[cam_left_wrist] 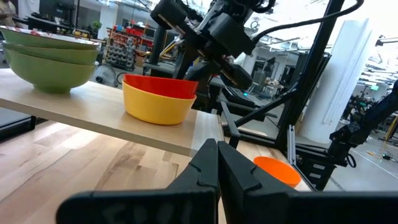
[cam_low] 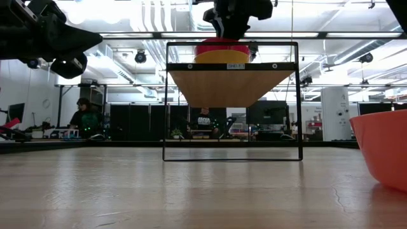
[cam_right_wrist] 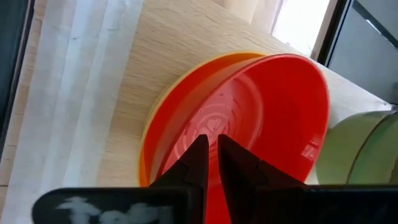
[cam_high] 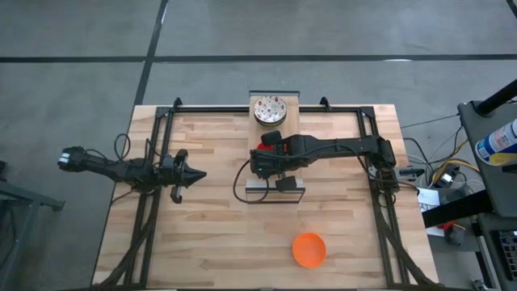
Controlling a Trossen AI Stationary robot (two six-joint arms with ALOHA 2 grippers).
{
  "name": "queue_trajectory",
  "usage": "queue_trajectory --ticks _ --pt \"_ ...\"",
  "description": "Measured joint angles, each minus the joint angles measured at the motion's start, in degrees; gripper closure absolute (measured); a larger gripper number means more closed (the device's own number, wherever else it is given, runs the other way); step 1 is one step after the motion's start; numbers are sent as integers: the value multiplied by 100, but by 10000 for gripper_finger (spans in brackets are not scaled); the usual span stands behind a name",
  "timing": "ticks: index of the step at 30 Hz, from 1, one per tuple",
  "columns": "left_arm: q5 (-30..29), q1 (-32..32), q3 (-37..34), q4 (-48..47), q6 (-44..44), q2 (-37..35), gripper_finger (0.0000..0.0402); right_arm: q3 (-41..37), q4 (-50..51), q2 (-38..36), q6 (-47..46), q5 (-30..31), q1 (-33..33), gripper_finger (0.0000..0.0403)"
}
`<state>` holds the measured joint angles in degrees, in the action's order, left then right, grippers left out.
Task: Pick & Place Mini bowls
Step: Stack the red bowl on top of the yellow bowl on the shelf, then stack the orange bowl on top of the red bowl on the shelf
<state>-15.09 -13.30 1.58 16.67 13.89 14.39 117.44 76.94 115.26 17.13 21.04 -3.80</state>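
1. Right wrist view: the right gripper [cam_right_wrist: 211, 146] sits directly over the red bowl [cam_right_wrist: 261, 118], its fingers nearly together and astride the near rim; it appears pinched on that rim, though contact is not fully visible.
2. The red bowl is nested, slightly tilted, inside the yellow bowl [cam_left_wrist: 155, 102] on the raised wooden board [cam_left_wrist: 93, 112], beside the stack of speckled bowls [cam_high: 269, 109].
3. Deciding relation: the red bowl lies immediately below and ahead of the right gripper, so any lift or release is judged to run straight up.
4. The left gripper [cam_high: 194, 175] hangs fully closed and empty, well apart from the board.
5. The orange bowl [cam_high: 308, 249] rests on the table [cam_high: 202, 242], nearer the right arm.
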Motion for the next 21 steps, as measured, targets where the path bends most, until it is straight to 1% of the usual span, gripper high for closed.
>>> queue_trajectory --ticks 13,17,21 --pt "1 -1 0 -1 0 0 399 -283 -13 11 155 49 12 376" --pt "0 -2 0 0 0 0 399 -247 -5 11 152 324 8 377" --pt "0 -2 0 -1 2 -1 399 -2 26 9 60 550 8 377"
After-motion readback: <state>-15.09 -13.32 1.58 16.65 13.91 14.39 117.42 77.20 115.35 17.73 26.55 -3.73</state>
